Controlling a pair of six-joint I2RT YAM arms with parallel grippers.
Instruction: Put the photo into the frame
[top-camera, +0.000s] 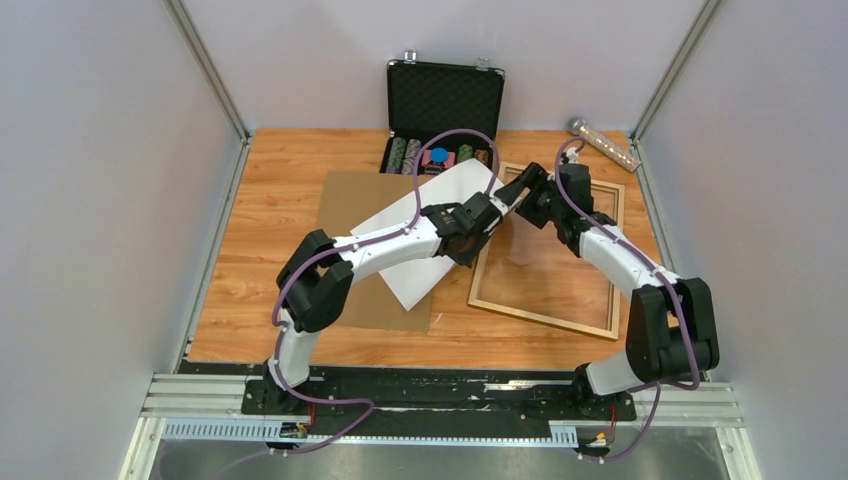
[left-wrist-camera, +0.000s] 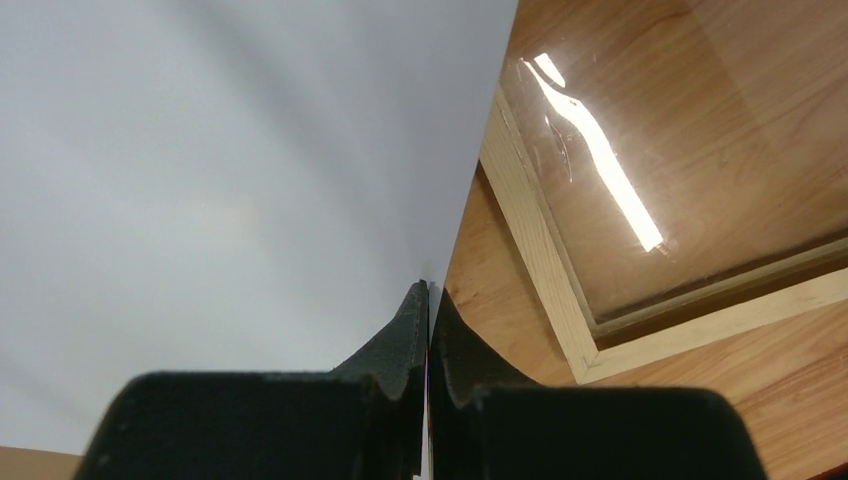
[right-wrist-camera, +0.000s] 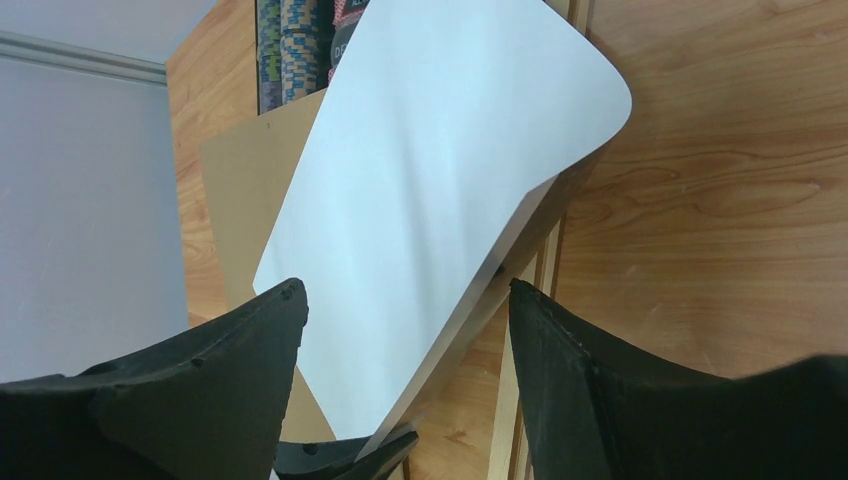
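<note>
The photo (top-camera: 452, 188) is a single large rectangular sheet of paper with its plain, smooth white back turned up. Only a strip of the printed side can be seen. It is held off the table, tilted and slightly bowed, just left of the frame (top-camera: 545, 316), and its far corner reaches over the frame's far left corner. In the right wrist view the photo (right-wrist-camera: 440, 170) curves, so that corner looks rounded. In the left wrist view the photo (left-wrist-camera: 220, 180) fills the space left of the frame's near left corner.

The frame (left-wrist-camera: 530, 215) is one rectangle of thin, pale, square-cut wooden rails. Its clear pane is glossy, carries a bright streak of reflected light, and shows the table's grain through it.

The left gripper (left-wrist-camera: 428, 300) is pinched tight on the photo's edge, just left of the frame's left rail. The right gripper (right-wrist-camera: 400, 290) is over the frame's far left corner. Its two black fingers are spread wide on either side of the sheet and do not touch it.

One flat, matt brown backing panel (top-camera: 365, 200) lies further left of the frame, partly under the photo. One black case (top-camera: 445, 100) stands open beyond the frame's far left corner, holding rows of striped chips (top-camera: 420, 155); their number is unclear. One clear tube (top-camera: 605, 143) lies beyond the frame's far right corner. Everything rests on the wood-grain table (top-camera: 270, 260).
</note>
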